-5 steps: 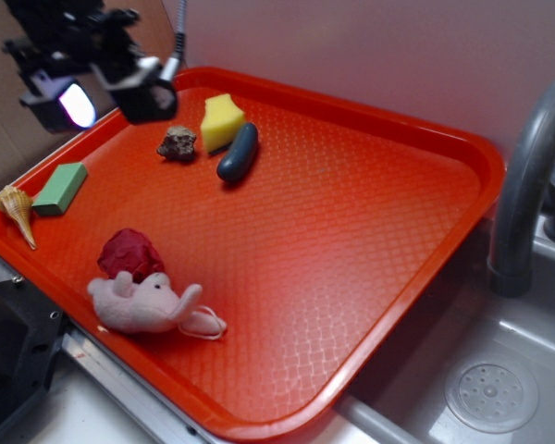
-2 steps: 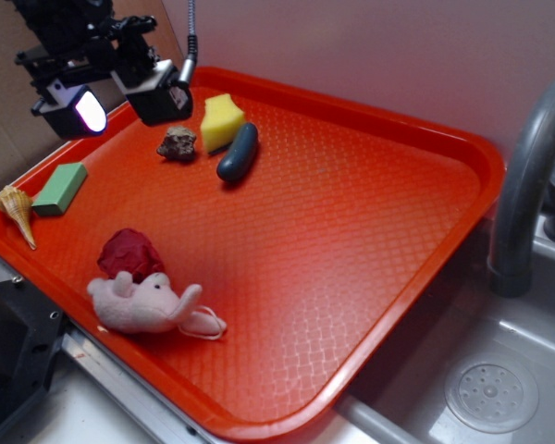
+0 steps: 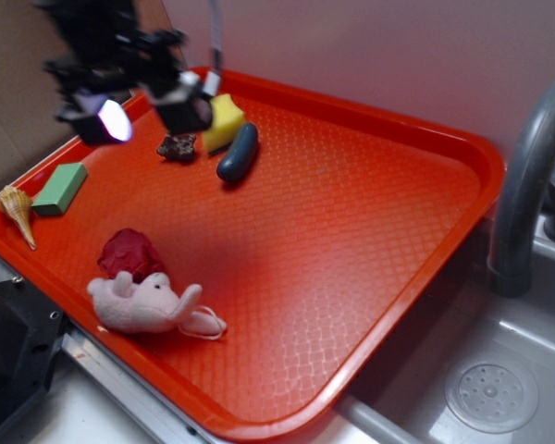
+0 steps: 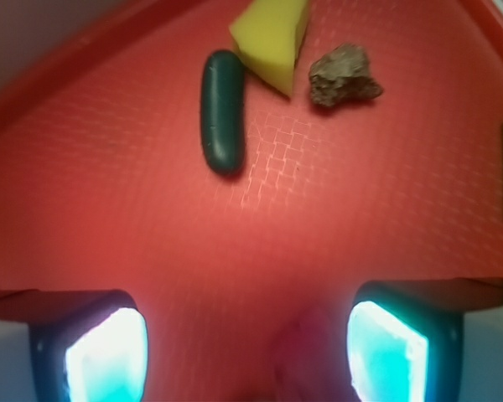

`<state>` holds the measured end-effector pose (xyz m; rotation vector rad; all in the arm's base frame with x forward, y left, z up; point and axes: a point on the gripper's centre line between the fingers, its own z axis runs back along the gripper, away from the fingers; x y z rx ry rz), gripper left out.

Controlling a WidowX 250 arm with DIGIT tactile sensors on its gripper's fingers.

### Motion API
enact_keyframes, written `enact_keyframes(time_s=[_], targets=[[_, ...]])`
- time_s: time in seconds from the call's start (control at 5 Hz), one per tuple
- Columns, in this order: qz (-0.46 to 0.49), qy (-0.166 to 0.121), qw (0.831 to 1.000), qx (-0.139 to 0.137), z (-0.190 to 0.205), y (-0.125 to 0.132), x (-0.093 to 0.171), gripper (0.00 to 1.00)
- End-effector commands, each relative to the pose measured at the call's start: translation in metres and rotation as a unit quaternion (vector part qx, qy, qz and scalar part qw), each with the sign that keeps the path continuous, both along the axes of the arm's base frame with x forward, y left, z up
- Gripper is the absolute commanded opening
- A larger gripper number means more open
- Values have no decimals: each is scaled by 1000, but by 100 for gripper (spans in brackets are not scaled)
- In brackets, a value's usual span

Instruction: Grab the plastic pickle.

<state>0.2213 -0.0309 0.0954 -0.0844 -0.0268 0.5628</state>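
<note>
The plastic pickle (image 3: 238,153) (image 4: 223,110) is a dark blue-green glossy oblong lying flat on the red tray (image 3: 370,231), just right of a yellow sponge wedge (image 3: 224,118) (image 4: 274,38). My gripper (image 3: 150,109) (image 4: 247,356) hovers above the tray to the left of the pickle, short of the brown rock (image 3: 177,146) (image 4: 344,75). Its glowing fingers (image 4: 109,356) stand wide apart with tray and the red crumpled lump showing between them. In the wrist view the pickle lies ahead, well clear of the fingertips.
A green block (image 3: 60,188) and a seashell (image 3: 17,211) sit at the tray's left edge. A red crumpled lump (image 3: 129,252) and a pink plush toy (image 3: 143,303) lie near the front. A sink with a grey faucet (image 3: 527,176) is at the right.
My gripper has travelled to the right and slightly down, from farther left to above the tray short of the rock, closing on the pickle. Its jaws stay open. Nothing on the tray moved.
</note>
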Motion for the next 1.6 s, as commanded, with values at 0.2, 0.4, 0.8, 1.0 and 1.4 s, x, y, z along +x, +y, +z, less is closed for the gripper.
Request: enact_keyframes(time_s=[0.2, 0.4, 0.8, 1.0, 1.4], targets=[[-32, 14, 999, 39, -40, 1, 61, 100], [-43, 35, 998, 20, -52, 17, 87, 100], [3, 69, 997, 26, -80, 36, 107, 100], [15, 81, 996, 32, -83, 36, 102, 0], [-4, 45, 999, 30, -58, 22, 74, 0]])
